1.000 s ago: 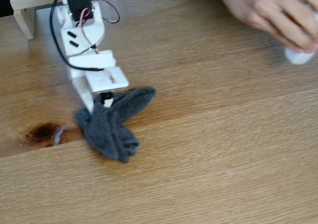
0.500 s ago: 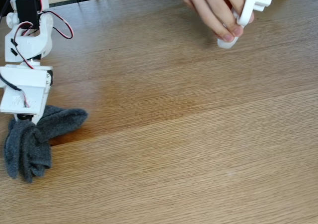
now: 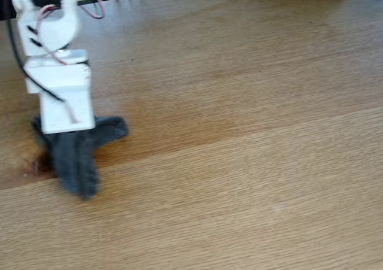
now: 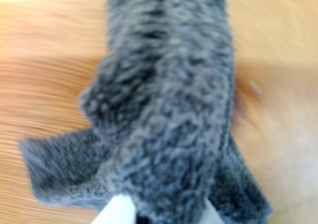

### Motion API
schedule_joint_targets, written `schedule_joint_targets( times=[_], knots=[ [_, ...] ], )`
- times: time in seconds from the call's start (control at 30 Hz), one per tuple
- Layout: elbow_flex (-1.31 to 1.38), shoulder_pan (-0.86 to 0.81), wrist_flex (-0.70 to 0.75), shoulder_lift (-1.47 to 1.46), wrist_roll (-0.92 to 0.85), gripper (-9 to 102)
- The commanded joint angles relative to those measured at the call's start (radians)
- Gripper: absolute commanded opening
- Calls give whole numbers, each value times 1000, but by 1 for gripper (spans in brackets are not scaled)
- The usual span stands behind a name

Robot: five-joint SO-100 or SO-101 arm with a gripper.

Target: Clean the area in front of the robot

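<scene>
One grey cloth [image 3: 76,153] is bunched in my gripper [image 4: 166,215], whose two white fingertips [image 4: 117,211] show at the bottom edge of the wrist view, closed tight on the folds with the fabric spreading away from them across the wood. In the fixed view my arm [image 3: 58,72] stands at the far left, and the cloth lies pressed on the tabletop [image 3: 239,132] directly beneath my fingers, one flap reaching to the right and a longer lobe trailing toward the camera. A dark knot [image 3: 36,165] in the wood sits just beside the cloth, at its left edge. My judgement is that the step in hand is a wiping pass. To do it well I should keep my grip firm, hold light, even downward pressure so the cloth drags flat, not lifting, and sweep in overlapping strokes toward the large bare stretch of table well to the right of my fingers.
</scene>
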State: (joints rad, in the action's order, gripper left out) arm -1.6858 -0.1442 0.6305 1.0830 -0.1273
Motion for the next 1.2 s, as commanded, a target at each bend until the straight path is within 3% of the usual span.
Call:
schedule_joint_targets(
  times=[0.0,0.23,0.47,0.73,0.97,1.07,1.17],
  knots=[
    [21,204,-135,87,61,0],
    [29,252,-437,-147,-14,0],
    [31,49,-623,-314,-164,0],
    [31,-279,-561,-259,-135,0],
    [31,-468,-511,-201,-184,0],
    [21,-526,-442,-164,-219,0],
    [18,-565,-268,-115,-287,0]
  ],
)
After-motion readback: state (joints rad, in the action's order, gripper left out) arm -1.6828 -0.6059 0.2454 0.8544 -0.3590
